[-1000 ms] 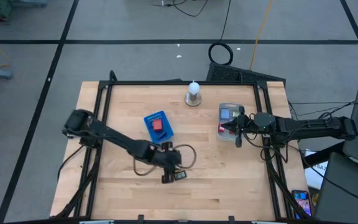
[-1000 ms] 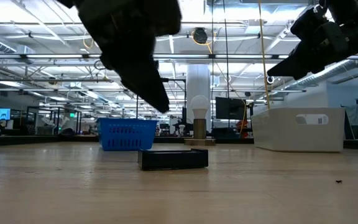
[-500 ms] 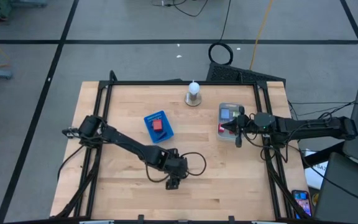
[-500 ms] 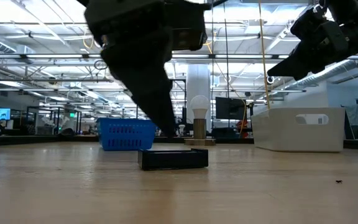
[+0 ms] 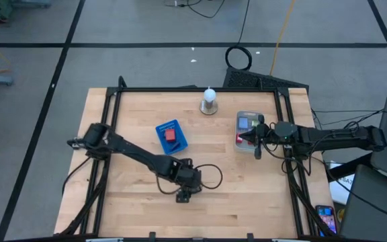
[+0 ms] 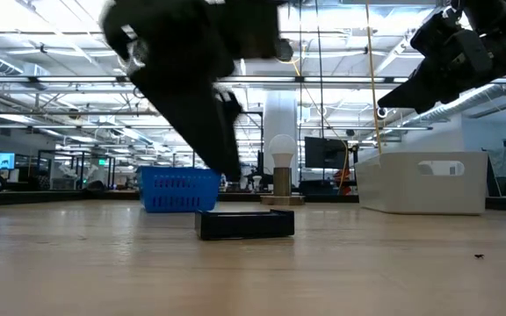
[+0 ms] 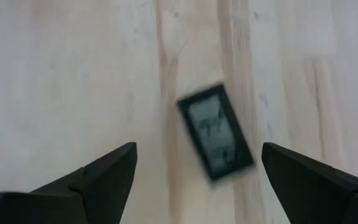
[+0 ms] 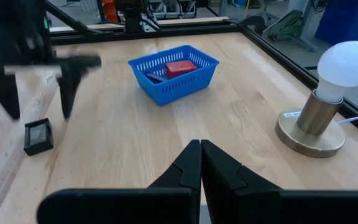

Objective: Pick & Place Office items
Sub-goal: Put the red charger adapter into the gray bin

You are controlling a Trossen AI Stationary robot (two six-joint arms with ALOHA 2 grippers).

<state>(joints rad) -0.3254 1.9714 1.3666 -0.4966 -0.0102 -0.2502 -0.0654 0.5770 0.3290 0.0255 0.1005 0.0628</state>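
A dark grey flat rectangular piece [image 7: 216, 130] with a grey face lies flat on the wooden table [image 5: 247, 195], seen also in the low view [image 6: 244, 224]. My left gripper [image 7: 199, 148] hangs open just above it, one finger on each side, touching nothing; in the high view it [image 5: 183, 195] is near the table's middle, toward the near edge. A red piece [image 8: 180, 67] lies in the blue basket [image 5: 171, 136]. My right gripper [image 8: 201, 152] is shut and held above the clear bin [image 5: 246, 124] at the table's right.
A white bulb on a round base [image 5: 209, 101] stands near the far edge, between the basket and the bin. A black frame [image 5: 193, 89] borders the table. Cables [image 5: 210, 176] loop behind the left wrist. Bare wood lies along the near edge.
My left arm has stretched out lower, and its gripper has moved a little toward the near edge and come down over the dark grey piece, opening wider. The piece has not moved. My right arm has kept still.
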